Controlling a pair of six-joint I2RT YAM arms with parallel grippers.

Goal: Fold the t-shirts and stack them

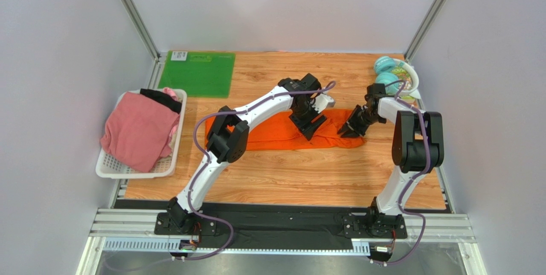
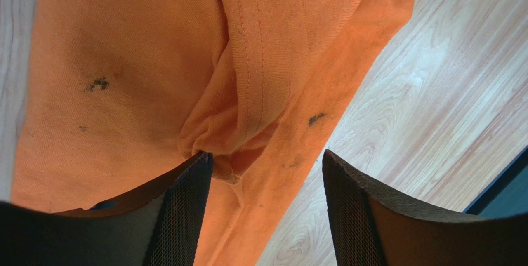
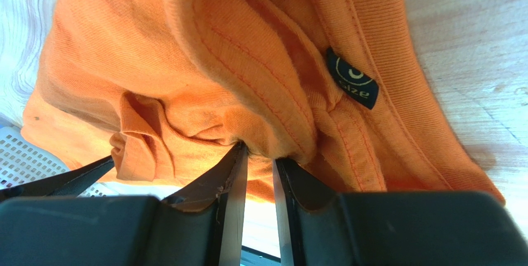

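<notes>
Nearest the camera, a metal rail (image 1: 128, 224) carries both arm bases, and the pale wood-grain table (image 1: 288, 179) runs clear from there up to the cloth. In the middle of the table lies the orange t-shirt (image 1: 269, 135), folded into a long, narrow strip running left to right, soft and rumpled at its right end.

The left gripper (image 1: 309, 128) is down over the strip's middle, its fingers (image 2: 186, 216) spread wide and gripping nothing. The pads are black and cross-hatched, one tip just touching a raised pleat, with stitched hem lines and a few dark smudges (image 2: 96, 83) on the knit above it.

The right gripper (image 1: 352, 128) is at the strip's right end, its fingers (image 3: 232, 204) drawn close together and pinching a bunched fold of the orange cloth. Beside the pinch sits the ribbed collar, with a small dark label (image 3: 351, 79) sewn in.

Off to the left, well apart from the arms, a white perforated basket (image 1: 128, 174) holds the pink t-shirt (image 1: 138, 131) heaped loosely. The black t-shirt (image 1: 161, 99) peeks out at the basket's far end.

At the far left corner lies a flat green mat (image 1: 197, 73). At the far right is a pair of teal and white headphones, just beyond the right arm's elbow.
</notes>
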